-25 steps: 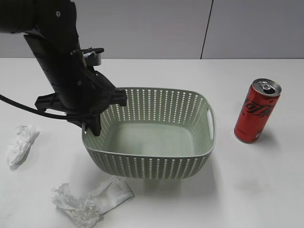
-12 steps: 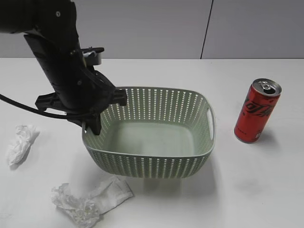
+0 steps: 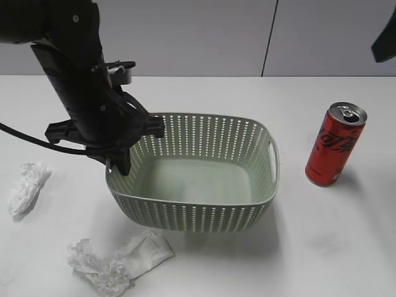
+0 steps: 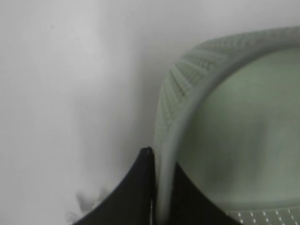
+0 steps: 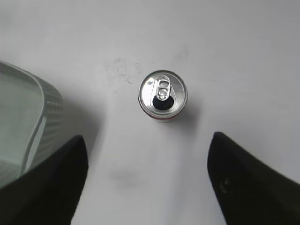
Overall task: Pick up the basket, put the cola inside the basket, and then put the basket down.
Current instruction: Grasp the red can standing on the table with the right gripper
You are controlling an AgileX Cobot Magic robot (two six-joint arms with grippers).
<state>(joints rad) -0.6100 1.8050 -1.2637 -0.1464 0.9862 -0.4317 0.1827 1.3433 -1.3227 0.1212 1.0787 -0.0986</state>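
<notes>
The pale green basket (image 3: 204,210) is in the middle of the exterior view, its left end held a little off the white table. My left gripper (image 3: 120,164) is shut on the basket's left rim. In the left wrist view the two black fingers (image 4: 161,161) pinch the basket's wall (image 4: 187,84). The cola (image 3: 334,145), a red can, stands upright to the right of the basket. My right gripper (image 5: 146,140) is open and empty, high above the cola (image 5: 162,95), with the basket's edge (image 5: 47,108) at the left. A dark part of the right arm (image 3: 387,37) shows at the top right.
A crumpled white tissue (image 3: 28,185) lies at the left of the table. A larger crumpled tissue (image 3: 117,263) lies in front of the basket's left corner. A grey wall stands behind the table's far edge.
The basket has stayed still in the left gripper. A dark part of the right arm has come into view at the top right.
</notes>
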